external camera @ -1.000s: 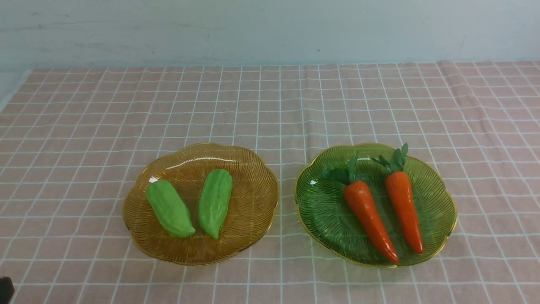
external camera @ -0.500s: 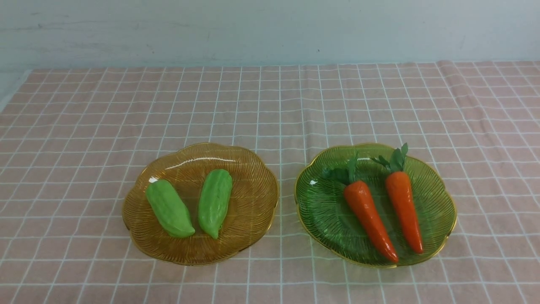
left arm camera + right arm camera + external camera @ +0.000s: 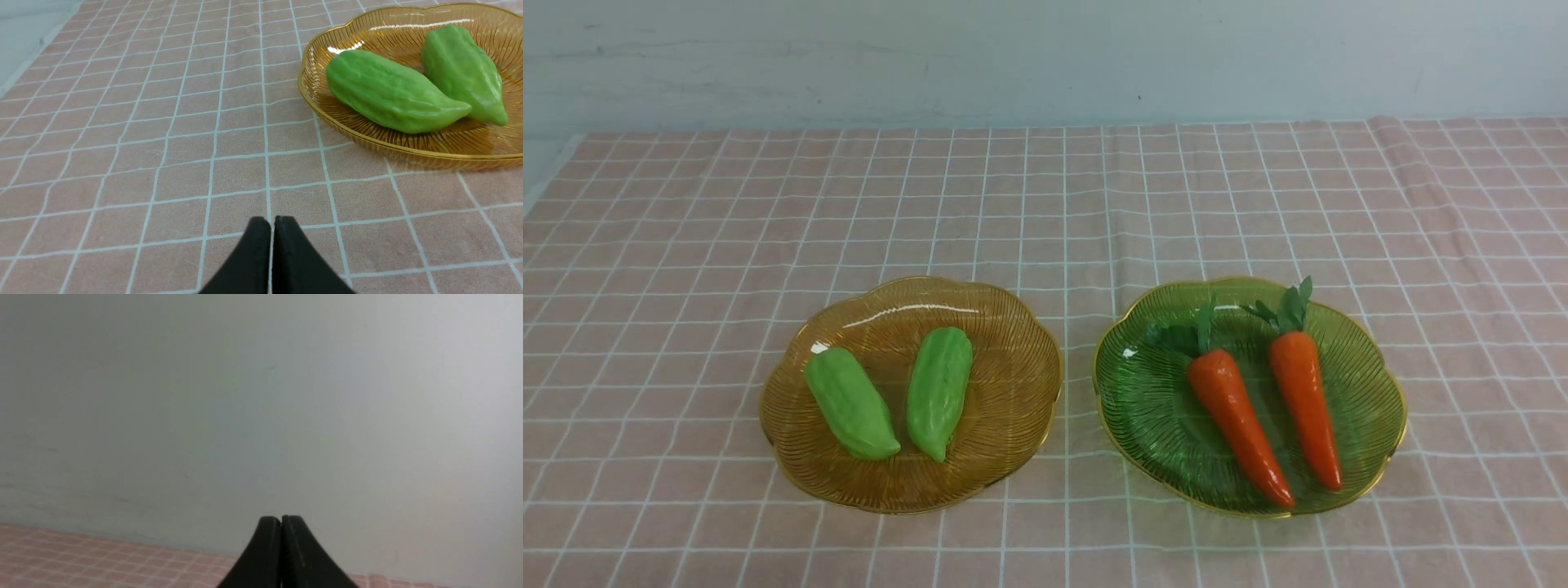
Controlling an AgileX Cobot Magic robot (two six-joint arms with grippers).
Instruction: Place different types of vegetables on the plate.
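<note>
Gone from the front view: a dark piece that showed at the near left corner a second ago. Both plates and all four vegetables lie as they did then.

Count: two scalloped plates, two toy gourds, two toy carrots. Amber glass plate point(image 3: 1013, 408) on the left with both gourds; green glass plate point(image 3: 1143, 441) on the right with both carrots. Plates sit apart on a pink checked tablecloth point(image 3: 1054, 204), pale wall point(image 3: 1045, 65) behind.

Left gourd point(image 3: 849, 404): light green, ridged; long axis slanting, blunt end far and left, pointed tip near and right. Right gourd point(image 3: 940, 394): long axis nearly straight away from the camera, tip toward it and a little left. Pair close together, converging at the near ends.

Left carrot point(image 3: 1241, 429): orange, leafy top at the far end, long axis slanting to a taper at the near right. Right carrot point(image 3: 1307, 408): much the same heading, a bit steeper; its leaves reach the far rim. Roots side by side, apart. Brands, labels: no writing legible on plates or vegetables.

Left gripper point(image 3: 271, 220): jaws together, nothing between them, seen over the cloth with the amber plate well apart from the tips. Right gripper point(image 3: 281, 518): jaws together too, nothing held; backdrop soft, probably the same wall above the cloth's far edge.
</note>
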